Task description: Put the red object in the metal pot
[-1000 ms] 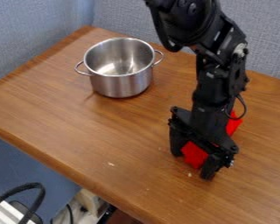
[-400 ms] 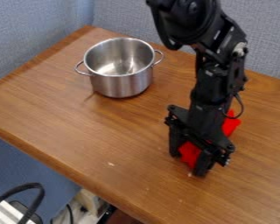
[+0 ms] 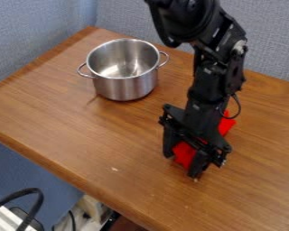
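Block [image 3: 183, 154], red and likely light, stiff and a little slick, sits between my fingers [image 3: 194, 161], parted by its width and closed on it; its long, straight sides look the best place to grip. The metal pot [image 3: 123, 69] stands well apart across the table [image 3: 87, 135], nothing visible inside it.

The robot arm [image 3: 208, 68] is black along its visible length, with a dull finish broken by small lighter glints. Its upper section is broad and rounded; the section below is narrower, with stepped, angular edges. A thin dark cable [image 3: 237, 104] loops out from one side. The gripper [image 3: 190, 159] is black as well, with two chunky, knobbly fingers. Lettering or screws are too small to confirm.
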Motion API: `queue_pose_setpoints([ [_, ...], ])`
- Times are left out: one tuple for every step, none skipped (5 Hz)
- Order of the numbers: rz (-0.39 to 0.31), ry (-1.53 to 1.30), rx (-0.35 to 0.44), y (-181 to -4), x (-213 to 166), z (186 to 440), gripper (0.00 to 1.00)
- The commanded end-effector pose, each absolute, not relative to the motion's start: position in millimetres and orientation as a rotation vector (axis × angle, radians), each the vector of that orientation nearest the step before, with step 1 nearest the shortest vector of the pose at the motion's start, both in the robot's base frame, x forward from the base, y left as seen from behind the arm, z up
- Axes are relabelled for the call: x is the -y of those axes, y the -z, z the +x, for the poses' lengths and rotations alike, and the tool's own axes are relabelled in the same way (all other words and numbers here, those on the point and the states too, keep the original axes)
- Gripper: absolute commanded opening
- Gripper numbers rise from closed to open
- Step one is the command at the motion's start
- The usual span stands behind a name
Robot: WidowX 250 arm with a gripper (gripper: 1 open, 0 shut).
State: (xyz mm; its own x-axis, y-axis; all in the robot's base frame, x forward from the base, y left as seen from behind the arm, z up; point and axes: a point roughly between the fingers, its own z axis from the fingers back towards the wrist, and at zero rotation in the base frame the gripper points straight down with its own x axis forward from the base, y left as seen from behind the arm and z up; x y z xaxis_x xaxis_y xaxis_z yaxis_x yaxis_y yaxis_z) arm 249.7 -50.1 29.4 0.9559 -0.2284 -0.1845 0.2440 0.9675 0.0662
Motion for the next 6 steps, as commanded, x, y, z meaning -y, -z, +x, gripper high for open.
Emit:
queue_pose_setpoints([
  [0.103,0.212,-0.088,-55.4,42.8,264.6,0.00],
  [0.117,0.189,-0.062,-67.0,37.4,271.0,0.00],
  [0.126,0.167,-0.041,-78.4,31.4,280.1,0.00],
  [0.132,0.152,-0.003,-92.5,25.1,298.7,0.00],
  [0.135,0.086,0.024,-108.5,1.7,305.2,0.00],
  [0.128,0.001,0.027,-126.4,-24.8,296.4,0.00],
])
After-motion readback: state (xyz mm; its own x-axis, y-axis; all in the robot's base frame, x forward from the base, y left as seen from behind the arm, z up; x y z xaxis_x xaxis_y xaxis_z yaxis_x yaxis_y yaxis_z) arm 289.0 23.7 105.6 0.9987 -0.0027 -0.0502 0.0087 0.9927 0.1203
